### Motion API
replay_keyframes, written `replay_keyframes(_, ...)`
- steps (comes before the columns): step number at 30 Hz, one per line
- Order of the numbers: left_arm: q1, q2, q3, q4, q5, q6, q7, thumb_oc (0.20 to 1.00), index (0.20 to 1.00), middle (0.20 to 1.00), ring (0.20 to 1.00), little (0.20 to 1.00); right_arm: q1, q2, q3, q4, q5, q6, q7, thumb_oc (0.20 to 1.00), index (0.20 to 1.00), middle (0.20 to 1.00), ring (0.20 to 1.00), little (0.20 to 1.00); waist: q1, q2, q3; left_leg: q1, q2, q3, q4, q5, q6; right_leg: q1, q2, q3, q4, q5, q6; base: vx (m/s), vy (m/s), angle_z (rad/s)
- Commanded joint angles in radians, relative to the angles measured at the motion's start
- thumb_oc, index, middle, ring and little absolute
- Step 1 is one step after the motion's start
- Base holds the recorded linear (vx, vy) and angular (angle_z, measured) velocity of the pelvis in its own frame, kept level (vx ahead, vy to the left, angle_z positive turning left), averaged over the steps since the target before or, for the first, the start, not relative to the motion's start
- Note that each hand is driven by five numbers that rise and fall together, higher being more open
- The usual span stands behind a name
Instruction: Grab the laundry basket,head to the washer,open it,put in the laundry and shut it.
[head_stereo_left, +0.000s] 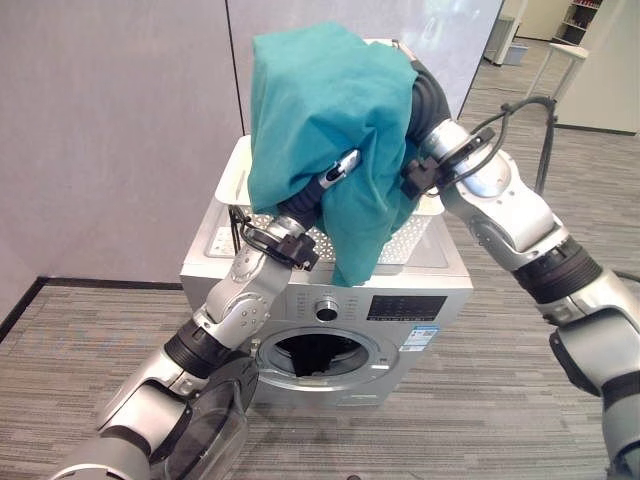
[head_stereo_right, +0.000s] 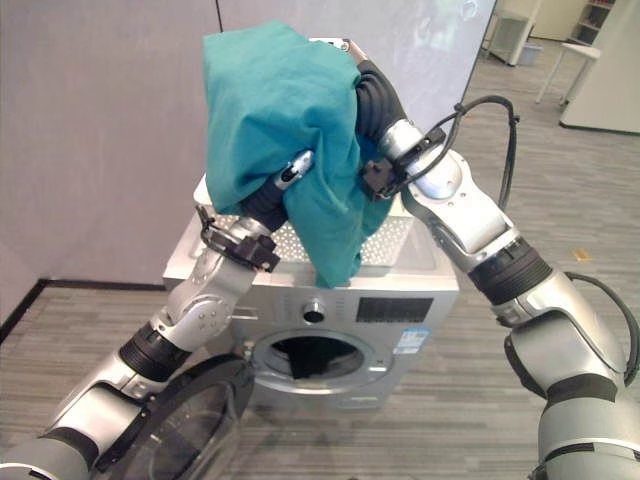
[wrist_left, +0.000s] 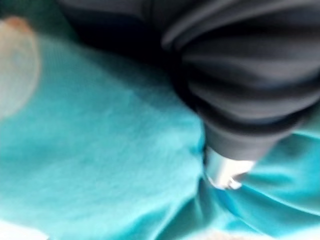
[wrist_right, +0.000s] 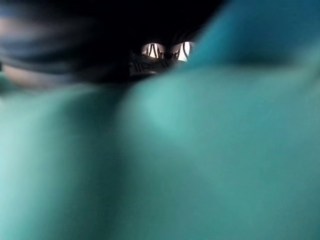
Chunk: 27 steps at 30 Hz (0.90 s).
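No legible text on the washer (head_stereo_left: 330, 310) panel

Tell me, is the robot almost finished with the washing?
About halfway. Done: the white laundry basket sits on top of the washer, and the washer door hangs open with something dark already inside. In hand: the right arm holds a teal cloth up over the basket. Left: put the cloth in the drum and shut the door.

Head eyes look down at washer (head_stereo_left: 330, 310) (shared); wrist cameras press against teal cloth (wrist_left: 100, 165).
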Motion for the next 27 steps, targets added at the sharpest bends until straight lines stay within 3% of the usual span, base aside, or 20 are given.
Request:
replay_keyframes(1,-0.108,-0.01,0.109,-0.107,-0.013,-0.141,-0.059,0.2,0.2,0.2,0.2,0.2,-0.011,-0.068,0.035,0.094,-0.068,0.007,-0.027,1.0,1.0,1.0,1.0,1.0,0.039,-0.025,-0.036,0.018,-0.009,-0.051,0.001,-0.026,-0.014,0.016,-0.097,-0.056,0.017,0.087,0.077,0.0,0.0,0.0)
replay_keyframes(9,-0.075,-0.021,0.143,-0.099,-0.01,-0.141,-0.058,0.2,0.2,0.2,0.2,0.2,-0.022,-0.061,-0.035,0.142,-0.176,-0.003,-0.079,1.0,1.0,1.0,1.0,1.0,0.04,-0.019,-0.039,0.024,-0.01,-0.053,0.001,-0.029,-0.012,0.021,-0.097,-0.059,0.018,0.084,0.076,0.0,-0.002,0.01)
replay_keyframes(13,-0.054,-0.021,0.171,-0.095,-0.011,-0.139,-0.073,0.2,0.2,0.2,0.2,0.2,-0.03,-0.123,-0.086,0.131,-0.272,-0.017,-0.118,1.0,1.0,1.0,1.0,1.0,0.036,-0.015,-0.045,0.028,-0.008,-0.055,0.001,-0.032,-0.012,0.026,-0.094,-0.061,0.016,0.08,0.075,0.0,0.0,0.0)
replay_keyframes(18,-0.037,-0.031,0.189,-0.113,-0.018,-0.142,-0.089,0.2,0.2,0.2,0.2,0.2,0.003,-0.166,-0.187,0.112,-0.332,-0.041,-0.177,1.0,1.0,1.0,1.0,1.0,0.032,-0.011,-0.05,0.032,-0.006,-0.057,0.001,-0.033,-0.012,0.031,-0.092,-0.064,0.014,0.077,0.075,0.0,0.0,0.0)
replay_keyframes(22,-0.011,-0.041,0.214,-0.158,-0.014,-0.149,-0.103,0.2,0.2,0.2,0.2,0.2,0.077,-0.182,-0.342,0.081,-0.387,-0.076,-0.273,1.0,1.0,1.0,1.0,1.0,0.026,0.003,-0.051,0.033,-0.006,-0.062,0.001,-0.035,-0.01,0.031,-0.089,-0.067,0.014,0.073,0.074,0.0,0.0,0.0)
replay_keyframes(27,0.017,-0.041,0.223,-0.185,-0.011,-0.146,-0.108,0.2,0.2,0.2,0.2,0.2,0.136,-0.189,-0.428,0.052,-0.423,-0.088,-0.318,1.0,1.0,1.0,1.0,1.0,0.026,0.004,-0.054,0.034,-0.005,-0.064,0.001,-0.037,-0.009,0.033,-0.089,-0.065,0.014,0.073,0.073,0.0,0.0,0.0)
